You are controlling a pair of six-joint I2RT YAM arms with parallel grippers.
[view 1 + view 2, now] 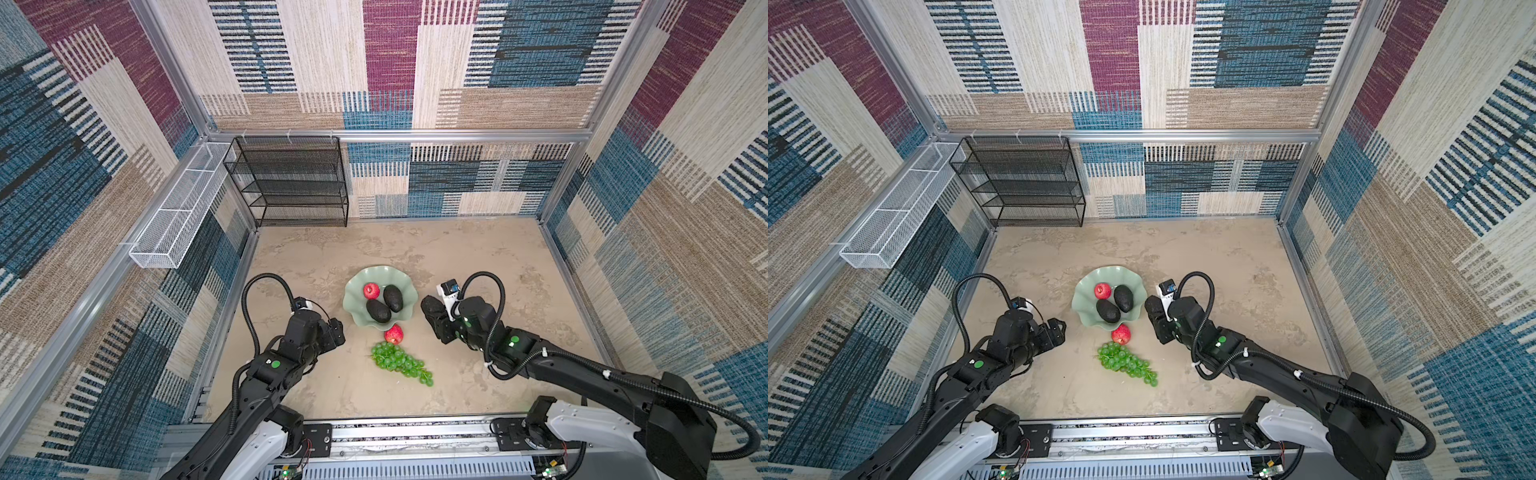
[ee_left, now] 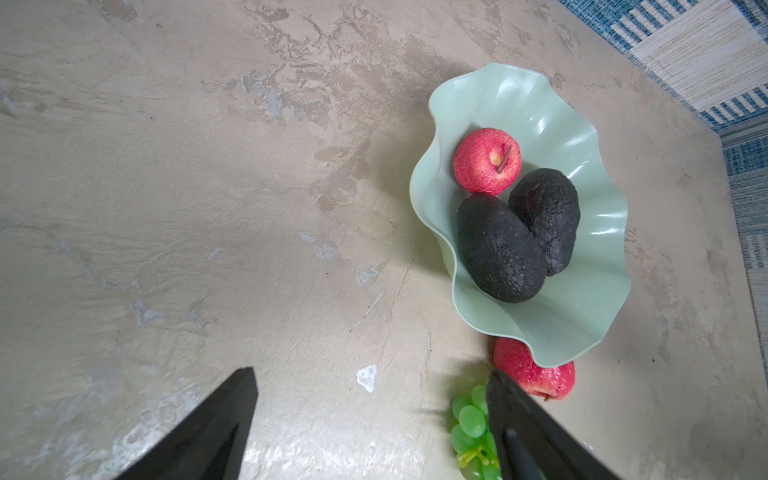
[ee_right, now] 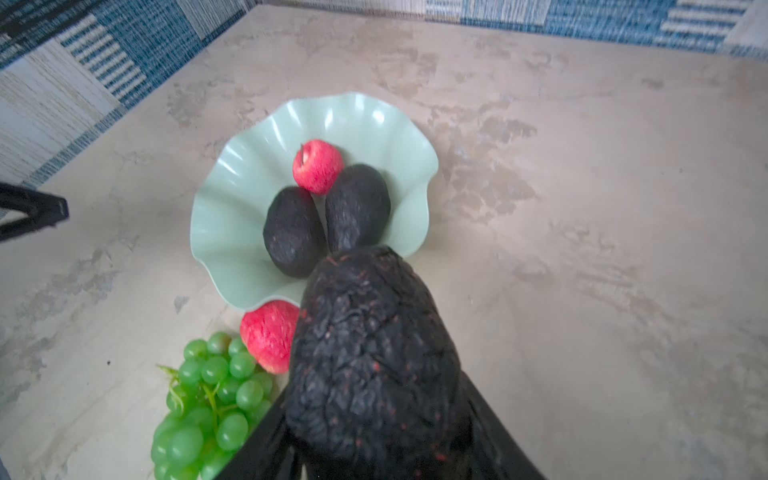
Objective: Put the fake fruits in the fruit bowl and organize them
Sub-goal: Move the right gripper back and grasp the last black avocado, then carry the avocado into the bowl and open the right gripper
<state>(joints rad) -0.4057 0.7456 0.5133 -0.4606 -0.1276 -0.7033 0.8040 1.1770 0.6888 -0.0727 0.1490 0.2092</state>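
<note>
Biggest thing on the mottled beige surface (image 1: pixel 478 257): the pale mint-green glossy scalloped bowl (image 1: pixel 353 309). It looks stiff and slick, and it carries one small red apple (image 1: pixel 371 291) and two near-black pebbly avocados (image 1: pixel 378 311).

Nearer the robot lies the long bunch of bright green grapes (image 1: pixel 399 363). Floppy, I'd guess, so take it across the thick stem end, not the tail.

The right fingers (image 3: pixel 262 453) are clamped partway on the third pebbly avocado (image 3: pixel 374 365), just outside the bowl's rim. Its rough skin should grip well across the belly.

The left fingers (image 2: pixel 216 432) gape wide and empty, left of the bowl.

Smallest is the second red apple (image 1: pixel 394 334), on the surface against the bowl's near rim. It's round and may roll.
</note>
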